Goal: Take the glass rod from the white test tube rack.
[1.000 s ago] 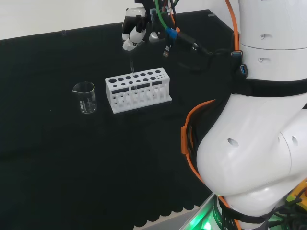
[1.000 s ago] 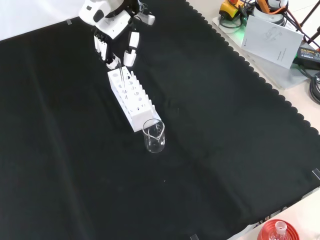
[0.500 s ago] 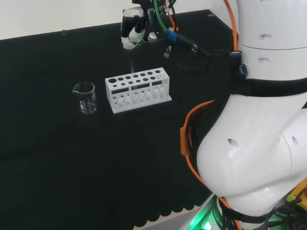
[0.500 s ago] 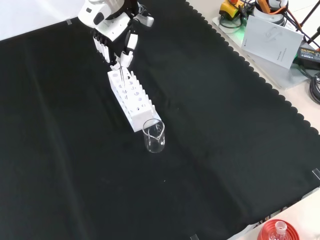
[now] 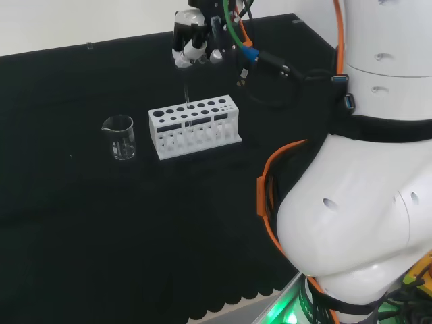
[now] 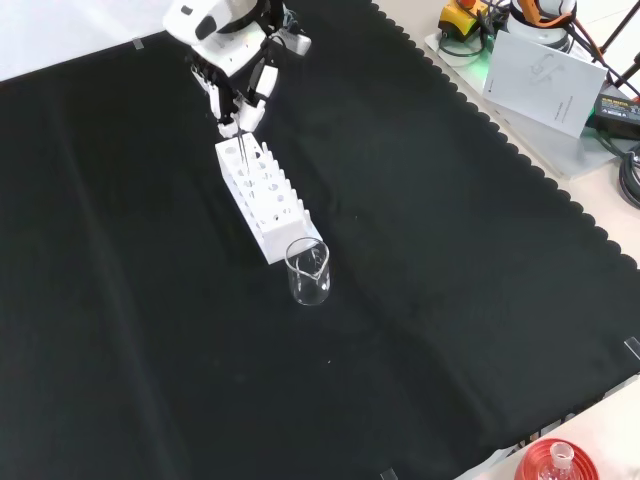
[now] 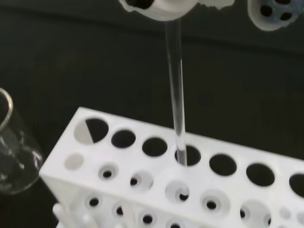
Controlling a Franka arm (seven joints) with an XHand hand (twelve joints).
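While its fingers close round the top of the rod (image 7: 175, 90), the hand (image 6: 236, 62) hangs above the rack (image 6: 263, 195). From the wrist the rod stands upright, its lower end still down in 1 hole of the rack's back row. Just beside the rack's near end in the front view stands a beaker (image 6: 309, 271).

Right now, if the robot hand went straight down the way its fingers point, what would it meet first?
Probably the top plate of the white test tube rack. The robot hand is pinching the glass rod, whose lower end sits in a rack hole directly below. Exact depth is unclear.
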